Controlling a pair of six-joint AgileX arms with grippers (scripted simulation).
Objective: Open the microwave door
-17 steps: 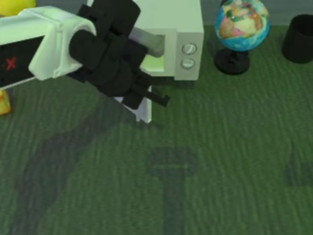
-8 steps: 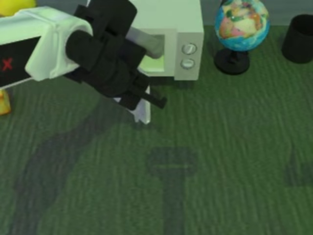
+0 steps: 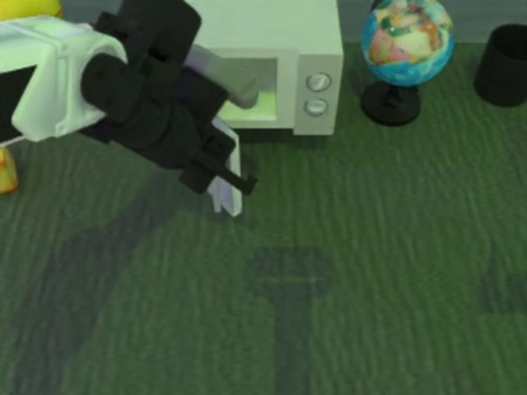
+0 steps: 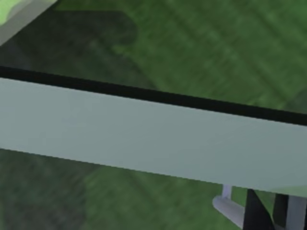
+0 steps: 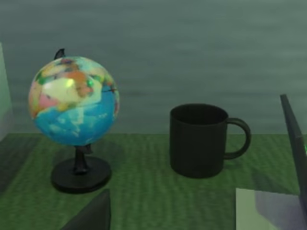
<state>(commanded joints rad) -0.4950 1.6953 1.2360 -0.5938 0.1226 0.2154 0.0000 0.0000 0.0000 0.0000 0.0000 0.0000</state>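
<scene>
Off-white boxy microwave [image 3: 284,49], flat door [image 3: 226,185] ajar, left pincer [image 3: 230,173] gripping

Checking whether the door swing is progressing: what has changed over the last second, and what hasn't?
The left gripper has pulled toward the top view's left, swinging the microwave door wider, so more of the lit cavity shows. It stays clamped on the door's edge. The microwave, globe and black mug haven't moved.

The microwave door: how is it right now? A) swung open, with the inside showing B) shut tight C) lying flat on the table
A: the microwave door sticks out toward the front at the left hand, and the microwave's lit inside shows.
</scene>
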